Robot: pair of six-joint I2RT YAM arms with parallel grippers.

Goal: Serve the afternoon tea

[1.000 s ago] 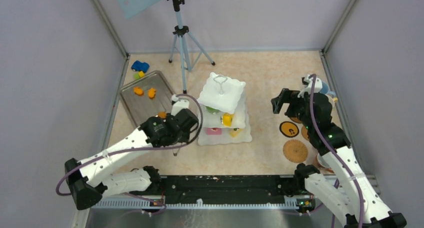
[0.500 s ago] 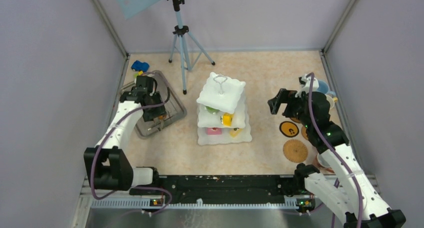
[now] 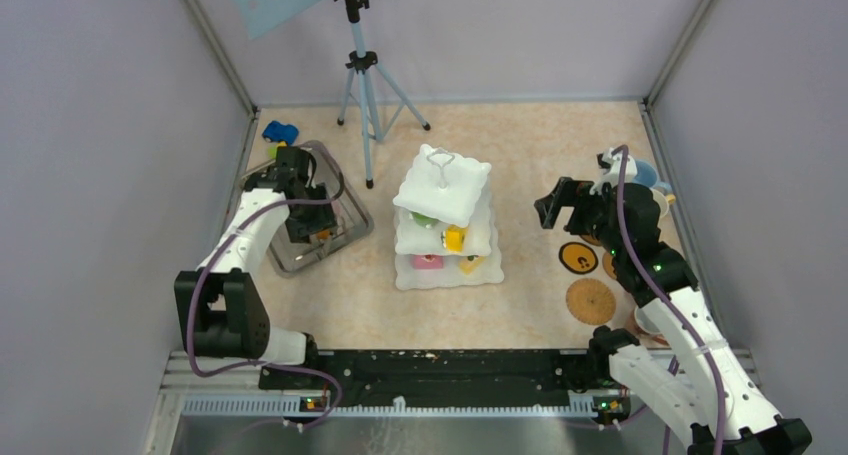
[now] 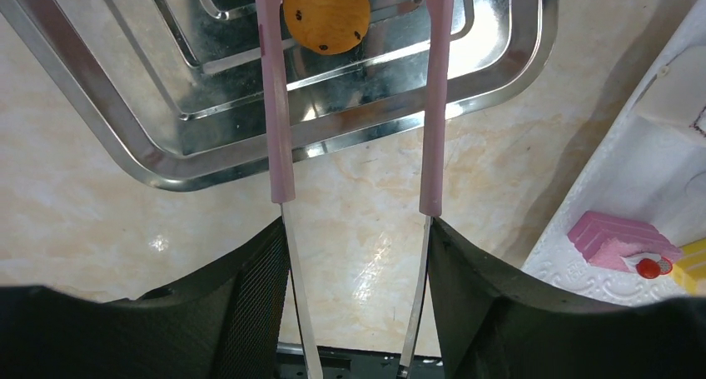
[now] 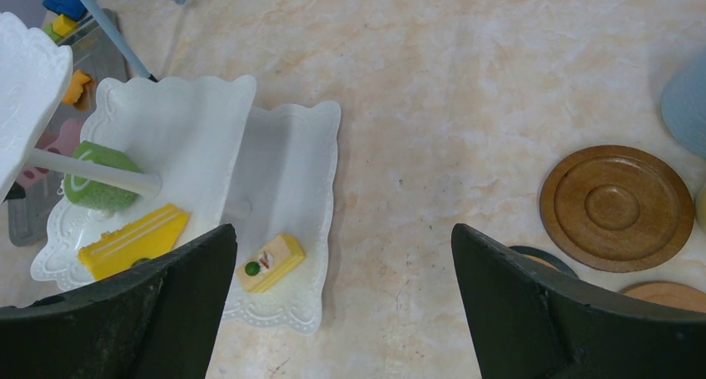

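Observation:
The white three-tier stand (image 3: pixel 445 185) is mid-table, with green (image 5: pixel 98 187), yellow (image 5: pixel 133 241) and cream (image 5: pixel 270 262) pastries on its tiers and a pink slice (image 4: pixel 620 237) on the bottom one. My left gripper (image 4: pixel 356 229) is over the steel tray (image 4: pixel 166 158), shut on pink-tipped tongs (image 4: pixel 279 146). The tongs' spread arms straddle an orange pastry (image 4: pixel 326 12) lying in the tray. My right gripper (image 5: pixel 341 237) hangs open and empty over bare table between the stand and the brown coasters (image 5: pixel 616 208). A blue mug (image 3: pixel 645 173) stands behind the right arm.
A camera tripod (image 3: pixel 362 75) stands behind the tray and stand. A blue toy car (image 3: pixel 280 132) lies at the tray's far corner. More coasters (image 3: pixel 591 300) lie at the right. Walls close in the table on three sides.
My left arm swung from beside the stand out left over the tray, and the tongs' arms have spread apart. The right gripper barely shifted.

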